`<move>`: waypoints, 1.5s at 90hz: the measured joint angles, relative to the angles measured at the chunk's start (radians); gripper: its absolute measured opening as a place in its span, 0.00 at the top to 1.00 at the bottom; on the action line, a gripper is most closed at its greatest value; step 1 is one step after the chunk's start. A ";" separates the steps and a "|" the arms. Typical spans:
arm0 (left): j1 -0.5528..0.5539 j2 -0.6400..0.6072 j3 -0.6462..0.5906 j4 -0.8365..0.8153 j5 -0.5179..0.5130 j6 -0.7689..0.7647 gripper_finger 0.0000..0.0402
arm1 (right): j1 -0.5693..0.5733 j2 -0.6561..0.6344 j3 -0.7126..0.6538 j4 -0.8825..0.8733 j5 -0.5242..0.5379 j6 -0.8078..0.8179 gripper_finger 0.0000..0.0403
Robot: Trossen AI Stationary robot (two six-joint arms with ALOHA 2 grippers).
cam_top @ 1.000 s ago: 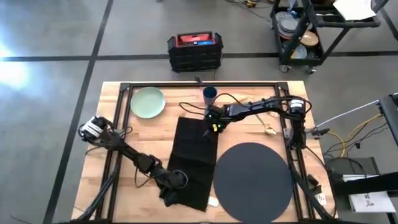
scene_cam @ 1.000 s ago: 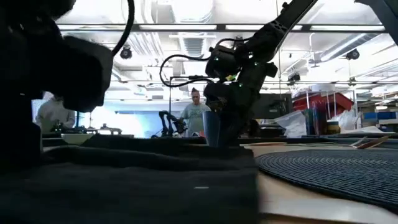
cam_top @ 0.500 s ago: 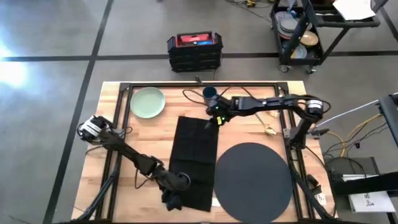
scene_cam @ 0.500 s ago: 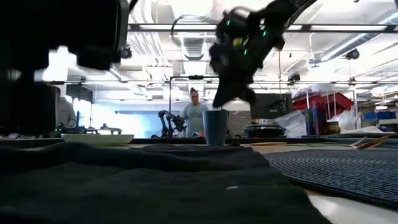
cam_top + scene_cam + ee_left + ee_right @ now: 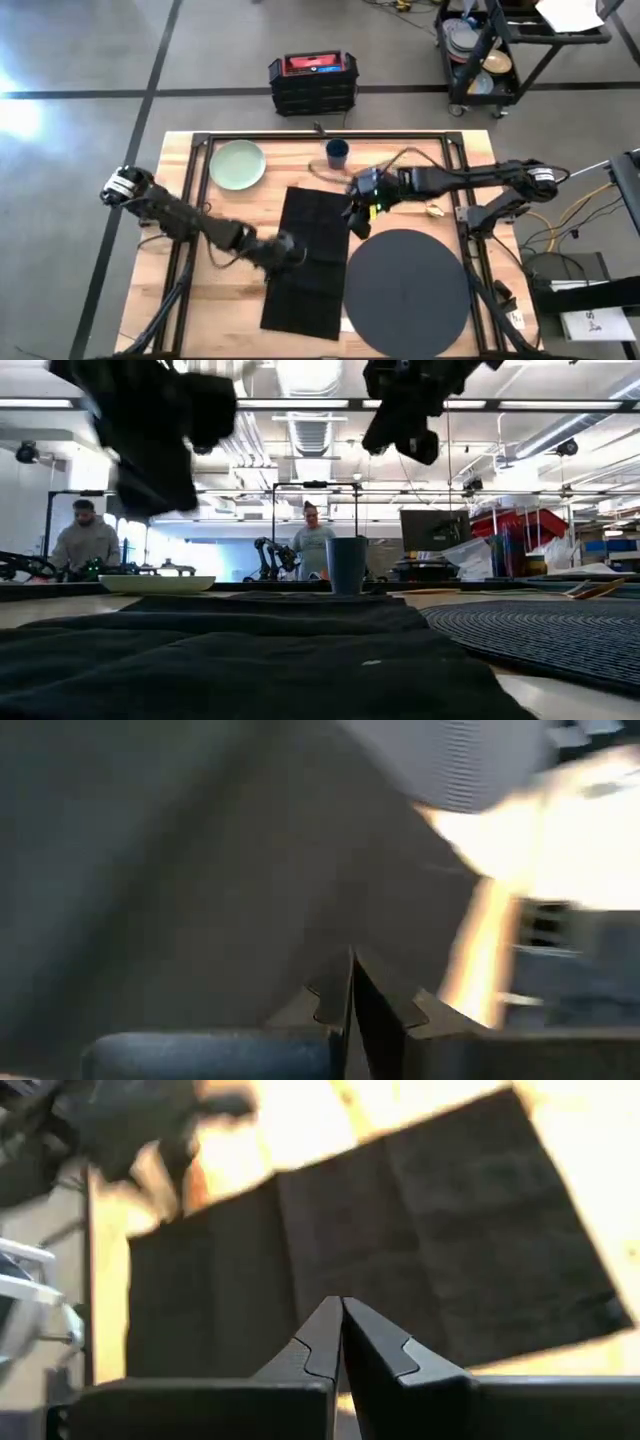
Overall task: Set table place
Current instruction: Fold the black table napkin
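Note:
The black napkin (image 5: 308, 275) lies spread flat on the table (image 5: 190, 300), to the left of the dark round placemat (image 5: 405, 292). My left gripper (image 5: 292, 250) hovers shut above the napkin's left edge. My right gripper (image 5: 356, 218) hovers shut above the napkin's far right corner, with the cloth (image 5: 400, 1250) below it. The low view shows both grippers raised well clear of the cloth (image 5: 250, 650). The pale green plate (image 5: 237, 164) and the blue cup (image 5: 337, 153) stand at the far side. The cutlery (image 5: 433, 209) lies right of my right gripper.
A black rail frame (image 5: 320, 138) runs around the table top. On the floor beyond the far edge are a black and red crate (image 5: 313, 82) and a wheeled cart of dishes (image 5: 490, 50). People (image 5: 315, 545) stand in the room behind.
My left gripper has let go of the napkin's bunched near left corner and has risen and moved toward the far edge. My right gripper has lifted off the napkin's far end and moved a little right and near. The napkin's near part now lies flat.

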 joint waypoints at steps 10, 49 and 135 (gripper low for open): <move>0.151 0.000 0.000 -0.061 0.029 0.201 1.00 | 0.082 0.041 -0.061 0.027 0.057 0.070 1.00; 0.566 0.035 -0.022 -0.077 -0.001 0.718 1.00 | 0.319 0.113 -0.177 0.345 0.430 0.407 1.00; 0.664 0.148 -0.017 -0.273 0.127 0.672 1.00 | 0.338 0.101 -0.170 0.352 0.503 0.478 1.00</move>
